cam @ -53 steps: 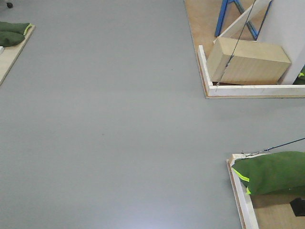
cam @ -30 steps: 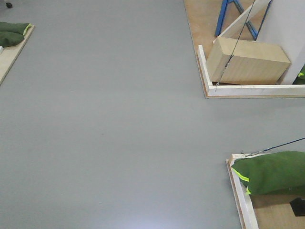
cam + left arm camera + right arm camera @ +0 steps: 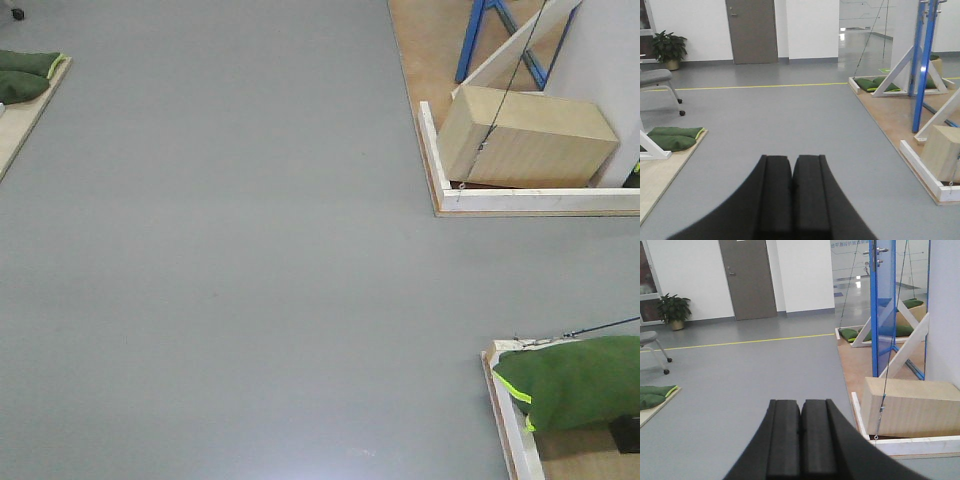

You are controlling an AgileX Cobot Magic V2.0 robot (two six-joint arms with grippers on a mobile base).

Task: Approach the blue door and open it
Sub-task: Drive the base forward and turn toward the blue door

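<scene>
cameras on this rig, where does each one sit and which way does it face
Front view: up high, tilted steeply down at the grey floor, wooden box and green sandbag; a small black robot part shows at the lower right edge.
Left wrist: low, facing forward over the shut left gripper; blue door at right.
Right wrist: facing forward over the shut right gripper toward the blue door.
Shared: all three show the wooden box.

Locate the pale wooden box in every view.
Front-facing: wooden box upper right, in the corner of the white rail.
Left wrist: wooden box at the right edge, partly cut off.
Right wrist: wooden box lower right.
Shared landmark: the white rail bordering it.
</scene>
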